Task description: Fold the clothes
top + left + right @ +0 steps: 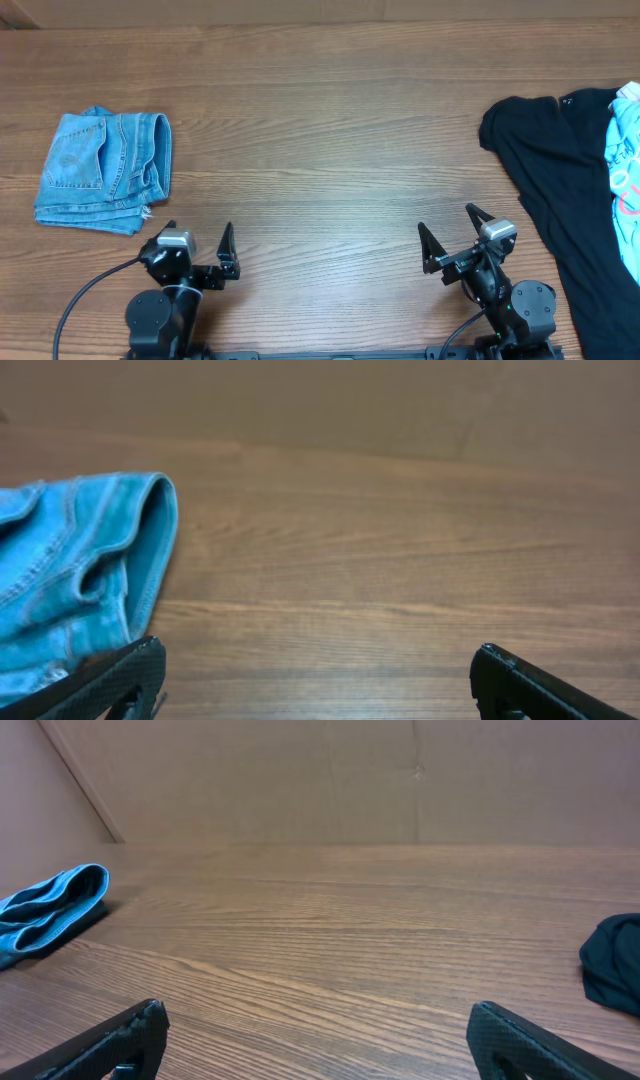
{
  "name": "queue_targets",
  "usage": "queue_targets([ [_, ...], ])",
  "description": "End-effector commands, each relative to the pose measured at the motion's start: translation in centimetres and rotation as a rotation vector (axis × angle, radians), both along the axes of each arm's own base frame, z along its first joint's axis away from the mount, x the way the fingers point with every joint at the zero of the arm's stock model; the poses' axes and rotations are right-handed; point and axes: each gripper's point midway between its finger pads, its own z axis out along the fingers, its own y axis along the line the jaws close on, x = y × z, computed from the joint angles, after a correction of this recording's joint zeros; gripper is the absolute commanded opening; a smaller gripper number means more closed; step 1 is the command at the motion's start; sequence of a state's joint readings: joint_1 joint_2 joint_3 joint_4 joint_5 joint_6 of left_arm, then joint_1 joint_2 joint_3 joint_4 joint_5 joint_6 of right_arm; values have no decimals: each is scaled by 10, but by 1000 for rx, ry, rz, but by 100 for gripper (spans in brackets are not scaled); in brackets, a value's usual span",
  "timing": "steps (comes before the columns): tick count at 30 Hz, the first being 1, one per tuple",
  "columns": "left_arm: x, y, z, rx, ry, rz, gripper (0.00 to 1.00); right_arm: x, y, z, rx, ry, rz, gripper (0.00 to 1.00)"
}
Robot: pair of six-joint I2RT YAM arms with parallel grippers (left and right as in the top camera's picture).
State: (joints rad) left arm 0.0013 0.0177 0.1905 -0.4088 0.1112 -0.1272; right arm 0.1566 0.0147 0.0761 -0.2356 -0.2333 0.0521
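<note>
The light-blue denim jeans [103,170] lie folded into a small square at the left of the table, a stitched pocket on top and a frayed hem at the lower right corner. They also show in the left wrist view [75,575] and far left in the right wrist view [45,910]. My left gripper [196,244] is open and empty, just below and right of the jeans. My right gripper [447,236] is open and empty near the front right.
A large black garment [555,160] lies at the right edge, also seen in the right wrist view [612,975]. A pale garment with pink and blue print [626,170] lies on it. Cardboard walls stand behind the table.
</note>
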Motion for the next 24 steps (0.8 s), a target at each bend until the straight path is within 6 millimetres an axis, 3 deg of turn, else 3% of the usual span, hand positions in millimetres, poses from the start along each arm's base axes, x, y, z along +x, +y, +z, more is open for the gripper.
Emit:
queue_targets([
  [1, 6, -9, -20, 4, -8, -54, 100, 0, 0, 3, 8, -13, 1, 100],
  [24, 9, -13, -15, 5, -46, -69, 100, 0, 0, 3, 8, -13, 1, 100],
])
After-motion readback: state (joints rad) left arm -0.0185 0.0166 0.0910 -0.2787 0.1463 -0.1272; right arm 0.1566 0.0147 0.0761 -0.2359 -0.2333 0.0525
